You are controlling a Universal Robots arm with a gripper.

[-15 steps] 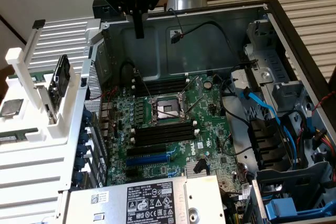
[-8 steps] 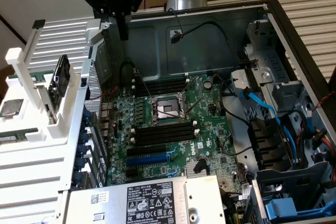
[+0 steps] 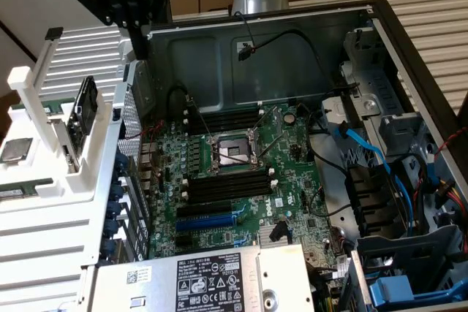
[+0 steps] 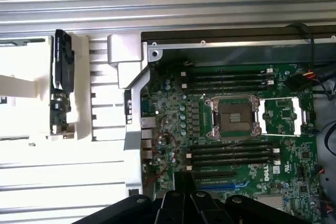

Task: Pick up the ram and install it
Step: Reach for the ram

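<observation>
The arm reaches down from the top of the exterior view, its gripper point(image 3: 141, 50) hanging with fingers pressed narrow over the rear wall of the open computer case point(image 3: 292, 34). The ram point(image 3: 82, 113) lies flat in a white rack point(image 3: 44, 224), near the gripper on the exterior view's left. The wrist view looks straight down on the gripper point(image 4: 184, 183), the ram point(image 4: 60, 85) and the memory slots point(image 4: 231, 153) flanking the CPU socket point(image 4: 233, 116). The exterior view adds the labelled power supply point(image 3: 212, 279) and blue cables point(image 3: 365, 147).

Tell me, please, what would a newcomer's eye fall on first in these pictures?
The green motherboard inside the open computer case stands out first, with its square processor socket in the middle. At the exterior view's left, the ram lies in a white rack; the black jaws hang shut above the case's edge, holding nothing.
</observation>
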